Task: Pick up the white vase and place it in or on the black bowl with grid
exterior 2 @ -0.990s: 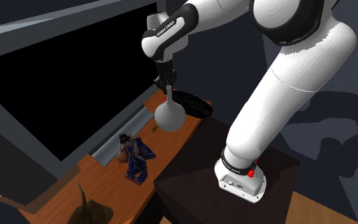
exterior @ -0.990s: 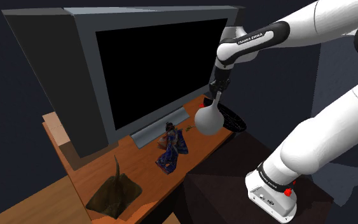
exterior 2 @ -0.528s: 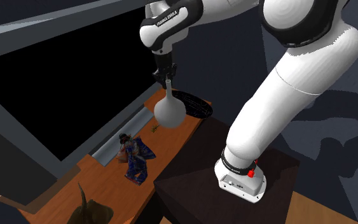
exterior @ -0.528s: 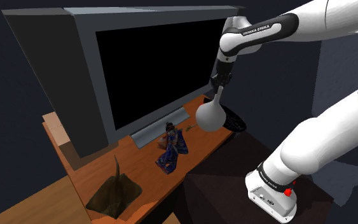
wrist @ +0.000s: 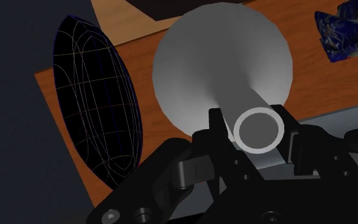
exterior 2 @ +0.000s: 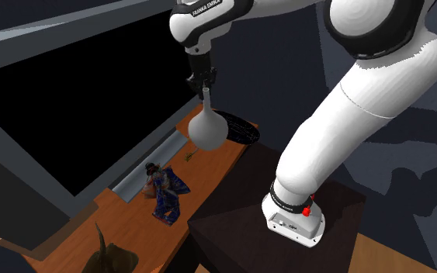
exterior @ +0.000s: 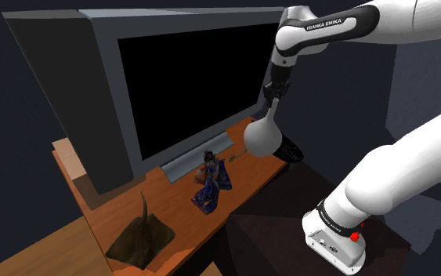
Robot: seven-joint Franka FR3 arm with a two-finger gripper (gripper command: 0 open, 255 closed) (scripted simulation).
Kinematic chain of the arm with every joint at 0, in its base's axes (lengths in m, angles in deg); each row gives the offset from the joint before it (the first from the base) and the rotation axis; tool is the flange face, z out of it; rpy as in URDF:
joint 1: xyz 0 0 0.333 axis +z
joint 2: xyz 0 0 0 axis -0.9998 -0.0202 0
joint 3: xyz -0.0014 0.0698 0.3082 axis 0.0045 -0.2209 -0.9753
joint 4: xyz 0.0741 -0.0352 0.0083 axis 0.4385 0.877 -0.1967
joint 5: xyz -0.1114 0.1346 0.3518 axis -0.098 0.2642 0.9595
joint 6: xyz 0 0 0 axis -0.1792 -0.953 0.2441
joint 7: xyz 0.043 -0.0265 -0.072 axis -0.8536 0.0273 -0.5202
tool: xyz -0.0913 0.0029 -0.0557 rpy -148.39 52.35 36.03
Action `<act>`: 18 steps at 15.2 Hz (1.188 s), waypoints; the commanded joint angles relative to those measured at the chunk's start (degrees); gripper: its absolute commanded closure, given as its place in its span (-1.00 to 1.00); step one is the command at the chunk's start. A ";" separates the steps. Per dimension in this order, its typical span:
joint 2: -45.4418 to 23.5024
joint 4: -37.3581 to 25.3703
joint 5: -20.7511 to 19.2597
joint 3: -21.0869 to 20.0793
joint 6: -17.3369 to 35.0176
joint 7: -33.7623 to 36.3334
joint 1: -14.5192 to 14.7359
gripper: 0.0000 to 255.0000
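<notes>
Since the earlier frames the white vase (exterior: 263, 135) has been lifted higher and carried slightly toward the shoulder view's right, and it is seen hanging from the end effector (exterior: 270, 96) above the desk (exterior: 175, 200), close beside the black bowl (exterior: 294, 150). In the second exterior view the vase (exterior 2: 209, 130) is held clear of the desk, in front of the bowl (exterior 2: 241, 129). In the wrist view the fingers (wrist: 217, 127) are pinched on the vase's neck with the grid-lined bowl (wrist: 98, 108) lying beside the body, so a sideways shift until it is centred is judged necessary before it is lowered gently.
</notes>
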 commanded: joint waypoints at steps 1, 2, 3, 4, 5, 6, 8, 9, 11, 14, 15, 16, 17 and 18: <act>-0.88 -2.64 -0.23 1.08 -1.66 -1.81 -0.70 1.00; -1.55 -4.20 -0.37 1.83 -2.52 -3.06 -1.18 1.00; -2.27 -5.82 -0.47 2.57 -3.38 -4.32 -1.65 1.00; -3.06 -7.50 -0.52 3.30 -4.24 -5.58 -2.12 1.00; -3.91 -9.24 -0.54 4.02 -5.11 -6.85 -2.58 1.00; -4.83 -11.05 -0.52 4.73 -5.98 -8.13 -3.04 1.00; -6.84 -14.87 -0.33 6.12 -7.76 -10.73 -3.98 1.00; -7.93 -16.88 -0.17 6.81 -8.68 -12.04 -4.45 1.00; -10.33 -21.14 0.29 8.16 -10.56 -14.69 -5.44 1.00; -14.45 -28.16 1.38 10.08 -13.58 -18.76 -7.12 1.00; -15.98 -30.69 1.86 10.70 -14.67 -20.13 -7.75 1.00; -17.58 -33.34 2.39 11.28 -15.80 -21.51 -8.45 1.00; -19.28 -36.12 2.98 11.84 -16.98 -22.89 -9.21 1.00; -21.06 -39.03 3.63 12.35 -18.23 -24.27 -10.05 1.00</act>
